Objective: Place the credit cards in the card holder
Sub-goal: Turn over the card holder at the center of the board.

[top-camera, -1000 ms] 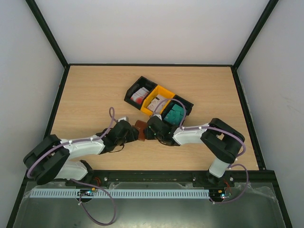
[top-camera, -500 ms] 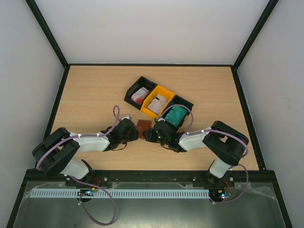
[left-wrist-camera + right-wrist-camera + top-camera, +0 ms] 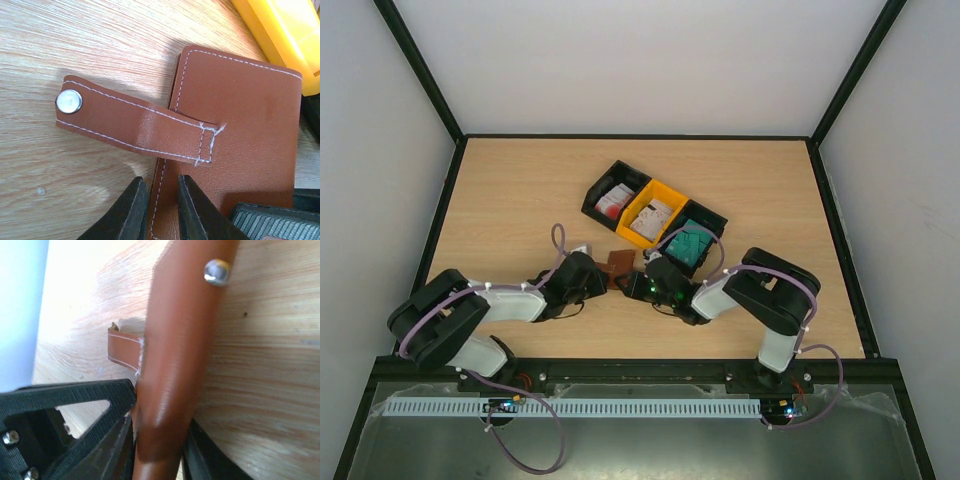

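The card holder (image 3: 618,265), a brown leather wallet, is between my two grippers just in front of the bins. In the left wrist view its snap tab (image 3: 125,120) hangs open to the left of the wallet (image 3: 240,115). My left gripper (image 3: 596,280) (image 3: 161,210) is slightly open at the wallet's left edge. My right gripper (image 3: 638,283) (image 3: 160,450) is clamped on the folded wallet (image 3: 180,340). The credit cards lie in the bins: white ones with red marks (image 3: 612,201), white ones (image 3: 652,217) and teal ones (image 3: 688,243).
Three joined bins run diagonally behind the wallet: a black bin (image 3: 603,183), a yellow bin (image 3: 670,193) (image 3: 285,30) and another black bin (image 3: 715,218). Both forearms lie low across the near table. Black frame rails edge the table.
Both grippers have closed in on the wallet from either side. The wallet has shifted slightly toward the bins and its tab now hangs free. The right arm's elbow has folded further left.
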